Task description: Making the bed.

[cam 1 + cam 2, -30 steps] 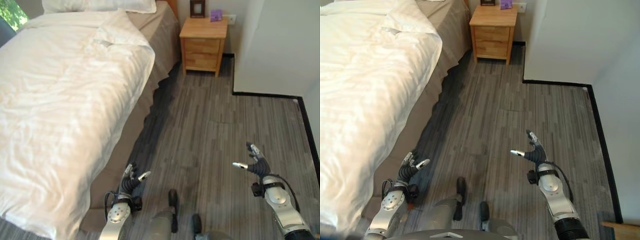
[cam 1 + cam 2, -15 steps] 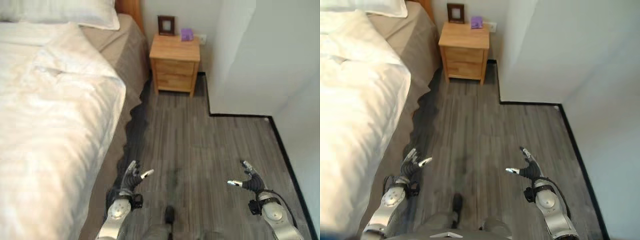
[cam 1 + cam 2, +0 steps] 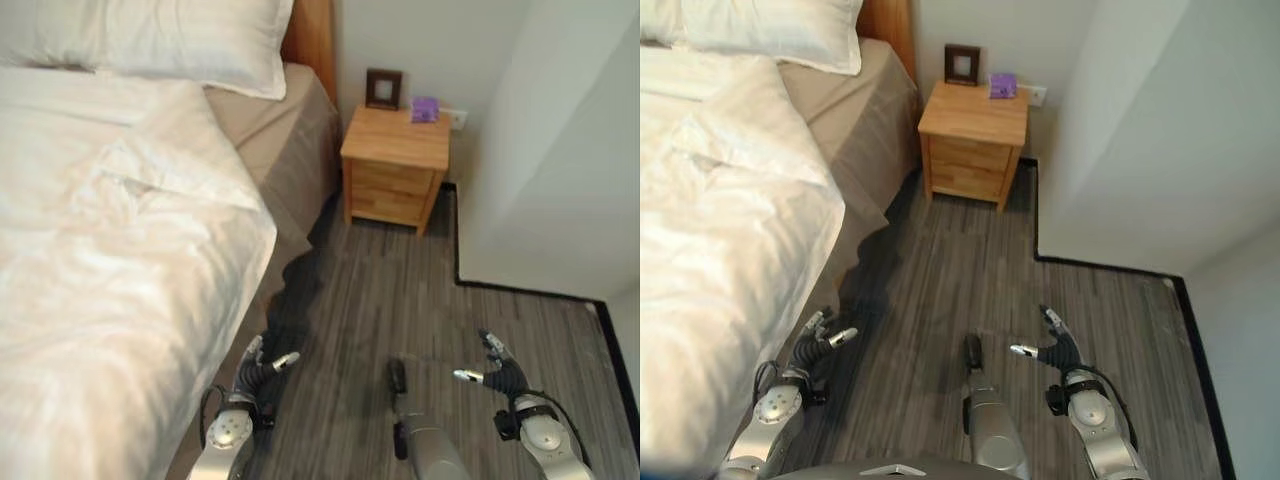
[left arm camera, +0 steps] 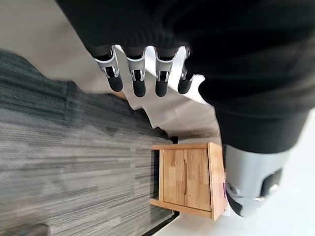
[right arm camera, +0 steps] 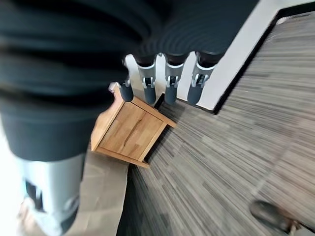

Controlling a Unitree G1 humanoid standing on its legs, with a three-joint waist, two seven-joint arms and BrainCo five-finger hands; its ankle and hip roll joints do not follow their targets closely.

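Observation:
The bed fills the left side, with a rumpled white duvet (image 3: 110, 260) lying over a beige sheet (image 3: 285, 150). Its top corner is folded back below a white pillow (image 3: 180, 40) at the wooden headboard (image 3: 312, 35). My left hand (image 3: 258, 367) hangs open low beside the bed's edge, over the floor, holding nothing. My right hand (image 3: 498, 372) is open too, further right above the floor. Their straight fingers (image 4: 139, 81) and fingers (image 5: 171, 83) show in the wrist views.
A wooden nightstand (image 3: 395, 165) stands by the bed's head, carrying a small dark picture frame (image 3: 383, 88) and a purple object (image 3: 425, 108). A white wall (image 3: 560, 180) juts out on the right. Grey plank floor (image 3: 400, 300) runs between bed and wall.
The camera has swung up and toward the head of the bed, bringing pillow and headboard into view. Both hands stay open and low, in much the same pose.

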